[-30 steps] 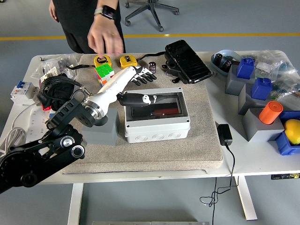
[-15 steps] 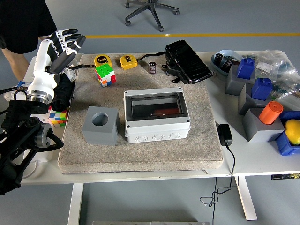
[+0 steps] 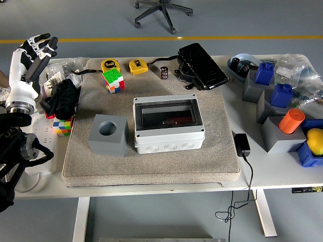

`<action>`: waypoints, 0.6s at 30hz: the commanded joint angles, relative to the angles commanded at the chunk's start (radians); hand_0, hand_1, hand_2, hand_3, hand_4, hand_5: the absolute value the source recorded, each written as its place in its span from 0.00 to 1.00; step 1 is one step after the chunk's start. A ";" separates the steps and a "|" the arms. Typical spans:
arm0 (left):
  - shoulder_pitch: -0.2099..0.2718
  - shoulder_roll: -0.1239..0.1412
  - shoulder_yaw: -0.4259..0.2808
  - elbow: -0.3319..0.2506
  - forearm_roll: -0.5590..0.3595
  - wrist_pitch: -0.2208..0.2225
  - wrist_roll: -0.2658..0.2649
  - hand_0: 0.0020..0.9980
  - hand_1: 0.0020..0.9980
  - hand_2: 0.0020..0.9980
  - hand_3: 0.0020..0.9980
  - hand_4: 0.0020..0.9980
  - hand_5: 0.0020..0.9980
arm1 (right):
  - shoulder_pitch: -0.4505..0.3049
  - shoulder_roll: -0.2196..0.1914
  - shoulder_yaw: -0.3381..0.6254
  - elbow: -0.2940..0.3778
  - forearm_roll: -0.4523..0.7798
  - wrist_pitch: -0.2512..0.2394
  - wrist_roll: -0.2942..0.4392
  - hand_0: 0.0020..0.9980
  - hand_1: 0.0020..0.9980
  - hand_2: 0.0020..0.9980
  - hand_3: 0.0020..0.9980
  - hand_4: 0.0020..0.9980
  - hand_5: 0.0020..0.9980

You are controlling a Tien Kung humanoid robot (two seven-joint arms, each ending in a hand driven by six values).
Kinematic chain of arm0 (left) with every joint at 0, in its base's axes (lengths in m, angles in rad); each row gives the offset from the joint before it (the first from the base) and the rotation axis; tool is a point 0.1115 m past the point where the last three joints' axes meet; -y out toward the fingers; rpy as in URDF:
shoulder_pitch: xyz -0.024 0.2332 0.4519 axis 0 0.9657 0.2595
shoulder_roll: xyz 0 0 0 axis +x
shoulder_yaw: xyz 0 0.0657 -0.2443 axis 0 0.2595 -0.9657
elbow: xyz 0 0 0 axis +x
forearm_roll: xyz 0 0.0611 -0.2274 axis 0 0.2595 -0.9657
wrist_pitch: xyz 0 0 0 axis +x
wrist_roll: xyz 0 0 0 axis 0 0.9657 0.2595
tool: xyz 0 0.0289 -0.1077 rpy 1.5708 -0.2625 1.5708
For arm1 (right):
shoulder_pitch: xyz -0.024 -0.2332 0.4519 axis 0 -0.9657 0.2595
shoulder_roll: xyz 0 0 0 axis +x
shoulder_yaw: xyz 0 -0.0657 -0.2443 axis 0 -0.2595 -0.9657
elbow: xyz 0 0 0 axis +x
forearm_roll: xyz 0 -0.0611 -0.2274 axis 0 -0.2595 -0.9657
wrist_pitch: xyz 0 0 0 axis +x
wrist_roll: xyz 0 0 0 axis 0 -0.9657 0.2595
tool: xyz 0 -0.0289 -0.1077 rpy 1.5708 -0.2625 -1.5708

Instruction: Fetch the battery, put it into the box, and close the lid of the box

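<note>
grey floor with a yellow line across the back and an office chair base (image 3: 162,11) up top, then a white table (image 3: 262,176) with a beige mat (image 3: 151,161) covering most of the middle. the box (image 3: 168,124) sits in the centre of the mat, white with a dark see-through lid (image 3: 167,114) that's down flat on it. you can make out something reddish through the lid but i honestly can't tell what it is. the only battery-looking thing i can spot is a small dark cylinder (image 3: 164,72) standing upright at the far edge of the mat, between a yellow tape measure (image 3: 137,66) and a black case (image 3: 202,65).

just left of the box there's a grey block (image 3: 107,134) with a round hole in its top, near the box but not touching. further back on the left a rubik's cube (image 3: 113,80) sits by another yellow tape measure (image 3: 109,64), and a second cube (image 3: 62,126) is off the mat by the left edge next to some black bundled stuff (image 3: 63,98).

the left hand (image 3: 35,50) is way out at the far left, raised off the side of the table, fingers spread and loose with nothing in them. the right arm isn't in the shot.

right side of the table is clutter: grey stands with blue blocks (image 3: 274,83), an orange cylinder (image 3: 291,121), a yellow ball (image 3: 315,141) in a blue bin, and a black power adapter (image 3: 241,144) with its cable hanging off the front.
</note>
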 joint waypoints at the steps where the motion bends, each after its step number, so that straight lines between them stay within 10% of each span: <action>1: 0.002 0.000 -0.005 -0.002 0.002 -0.003 0.002 0.62 0.66 0.65 0.63 0.96 0.44 | 0.001 0.000 -0.003 0.000 0.000 0.000 -0.001 0.61 0.64 0.61 0.57 0.92 0.47; 18: 0.005 0.007 -0.016 -0.024 0.016 -0.034 0.017 0.62 0.66 0.65 0.63 0.95 0.43 | 0.012 -0.001 -0.032 -0.004 0.011 0.005 -0.006 0.61 0.64 0.61 0.57 0.92 0.47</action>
